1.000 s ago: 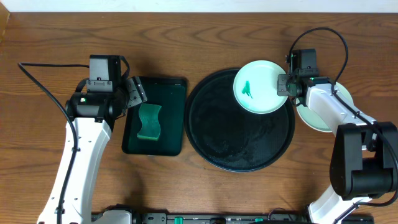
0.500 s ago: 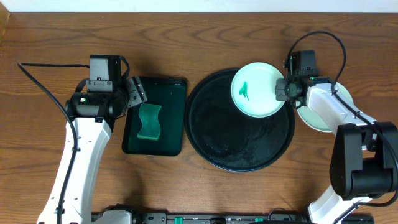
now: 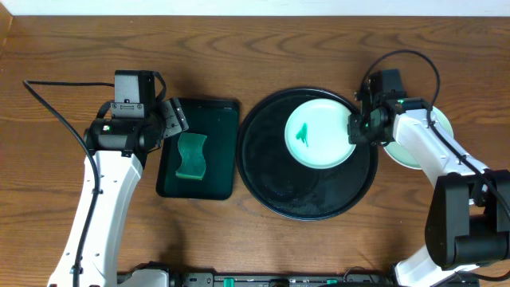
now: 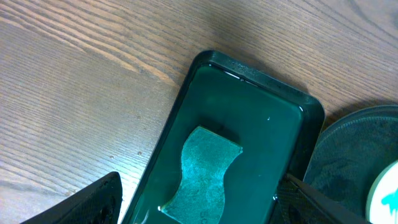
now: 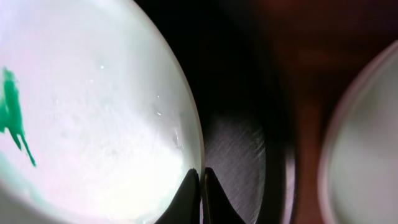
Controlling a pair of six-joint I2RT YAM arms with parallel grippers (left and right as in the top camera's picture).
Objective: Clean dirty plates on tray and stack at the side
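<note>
On the tray [image 3: 271, 179], right end effector [image 3: 355, 127] pinches the smeared plate [image 3: 319, 139]; left end effector [image 3: 174, 119] spread, sponge [image 3: 191, 155] untouched; wiping remains.

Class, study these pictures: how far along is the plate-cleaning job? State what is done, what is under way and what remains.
Done: one pale plate lies beside the black tray, under the right arm. Under way: the right pincer, shut, grips the rim of a smeared plate over the tray. Left: the green smear is unwiped; the sponge sits in the green tray, the left pincer open near it.
</note>
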